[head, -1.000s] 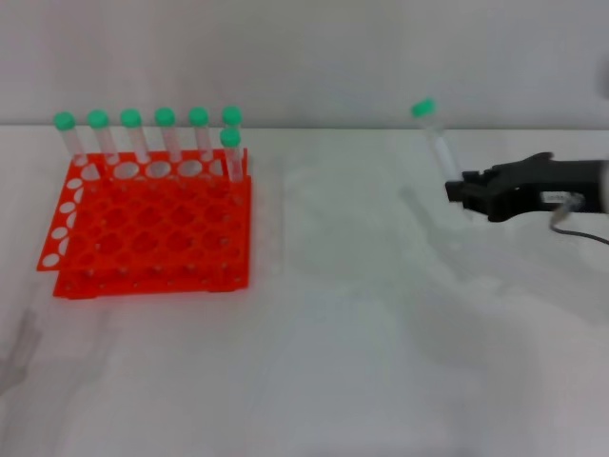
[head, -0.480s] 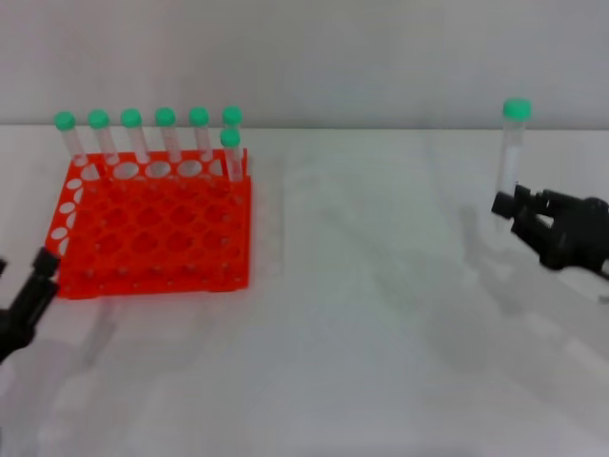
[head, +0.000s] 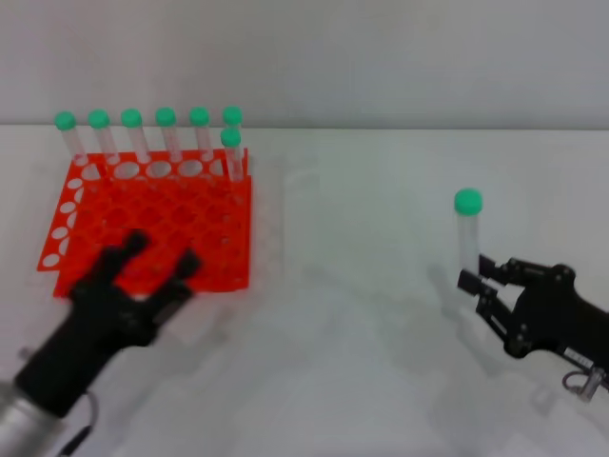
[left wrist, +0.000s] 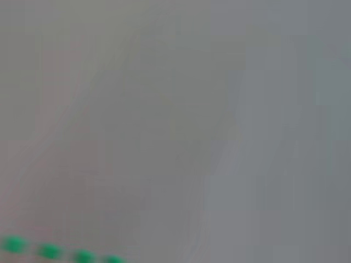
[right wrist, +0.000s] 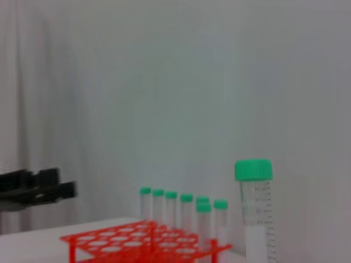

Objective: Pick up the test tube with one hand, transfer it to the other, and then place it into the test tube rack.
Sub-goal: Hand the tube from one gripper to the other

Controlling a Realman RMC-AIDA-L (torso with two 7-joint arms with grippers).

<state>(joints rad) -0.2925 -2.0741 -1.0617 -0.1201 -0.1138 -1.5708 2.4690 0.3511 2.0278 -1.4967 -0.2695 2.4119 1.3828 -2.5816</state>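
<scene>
One test tube [head: 467, 233], judged light, rigid and slick, is held upright by its lower end in the closed right gripper [head: 487, 283], well right of the test tube rack [head: 152, 228]; the left gripper [head: 152, 271], fingers spread and empty, is best directed to the bare barrel under the cap.

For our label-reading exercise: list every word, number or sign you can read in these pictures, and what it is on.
Nothing can be read.
Test tube, held upright by the right gripper: faint scale marks on its wall, too blurred to read.
Orange rack and left gripper: no writing visible.
</scene>
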